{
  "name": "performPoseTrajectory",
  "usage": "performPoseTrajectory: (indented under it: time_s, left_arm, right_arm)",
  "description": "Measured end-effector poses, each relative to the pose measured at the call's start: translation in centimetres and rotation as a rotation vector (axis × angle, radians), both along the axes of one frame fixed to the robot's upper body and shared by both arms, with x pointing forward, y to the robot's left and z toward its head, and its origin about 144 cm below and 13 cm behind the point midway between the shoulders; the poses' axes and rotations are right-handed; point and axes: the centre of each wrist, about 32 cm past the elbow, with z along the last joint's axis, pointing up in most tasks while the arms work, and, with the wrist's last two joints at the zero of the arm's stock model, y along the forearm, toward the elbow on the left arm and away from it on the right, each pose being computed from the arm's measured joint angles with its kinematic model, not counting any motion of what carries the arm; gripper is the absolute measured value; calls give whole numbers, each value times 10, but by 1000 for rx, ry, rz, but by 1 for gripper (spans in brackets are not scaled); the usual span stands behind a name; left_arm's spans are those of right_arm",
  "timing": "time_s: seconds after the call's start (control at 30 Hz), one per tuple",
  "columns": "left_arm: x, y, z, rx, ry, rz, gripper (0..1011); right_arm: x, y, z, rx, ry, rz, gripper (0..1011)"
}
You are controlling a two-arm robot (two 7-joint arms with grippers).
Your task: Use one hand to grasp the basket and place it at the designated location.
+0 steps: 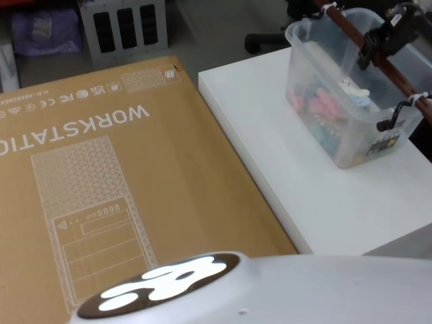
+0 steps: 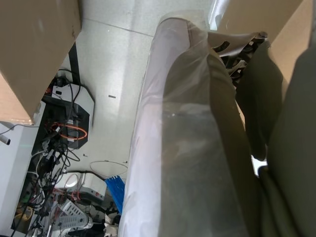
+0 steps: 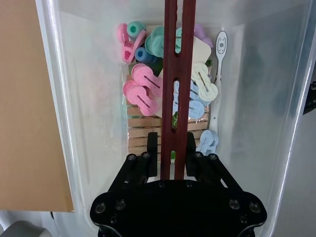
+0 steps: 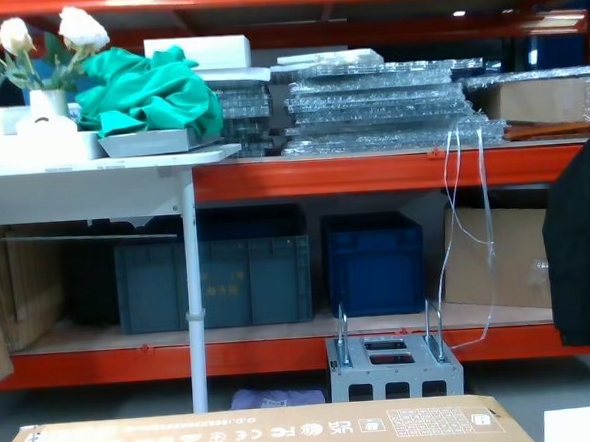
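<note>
- A large translucent frosted-plastic basket [image 1: 337, 121] stands at the far right of a white counter [image 1: 283, 169]. From the head view it appears to rest on the surface, though contact under its base is hard to confirm
- A thin reddish-brown bar handle [image 1: 345, 30] runs the length of the basket above its open top, with a white clip [image 1: 329, 9] at its end
- The black right end effector [image 1: 370, 51] reaches in from the upper right and sits at the middle of the handle
- In the right wrist view, the right end effector [image 3: 172, 148] has its two fingers [image 3: 153, 147] on either side of the handle [image 3: 174, 74], not yet clamped on it
- Inside the basket [image 3: 74, 123] lie small plastic clips [image 3: 143, 84] (pink, teal, pale blue and cream) on top of wooden pegs [image 3: 148, 131], with a white long-handled item [image 3: 220, 49] beside them
- A big flat cardboard box [image 1: 121, 202] printed WORKSTATION lies to the left of the counter, its long edge just beside the counter's edge
- Beyond the box, a grey perforated metal crate [image 1: 125, 23] stands on the floor
- The chest view shows the same crate [image 4: 394, 370] with two upright handles, in front of orange shelving [image 4: 372, 171] that holds a dark blue crate [image 4: 373, 261]
- The left arm hangs low at the robot's side, above a pale floor [image 2: 123, 59] with tangled cables [image 2: 54, 163]
</note>
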Motion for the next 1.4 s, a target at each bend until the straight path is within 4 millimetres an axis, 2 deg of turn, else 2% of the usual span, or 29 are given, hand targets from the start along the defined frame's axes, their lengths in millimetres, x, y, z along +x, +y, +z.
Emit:
performPoseTrajectory:
  time_s: [0.13,0.8,1.2,1.4]
  left_arm:
    - [0,0,0,0,0,0,0]
    - [0,0,0,0,0,0,0]
    - [0,0,0,0,0,0,0]
    - [0,0,0,0,0,0,0]
  right_arm:
    - [0,0,0,-1,-1,0,234]
    - [0,1,6,-11,-16,18,234]
    - [-6,1,24,0,-59,40,234]
    - [-12,1,40,16,-96,54,234]
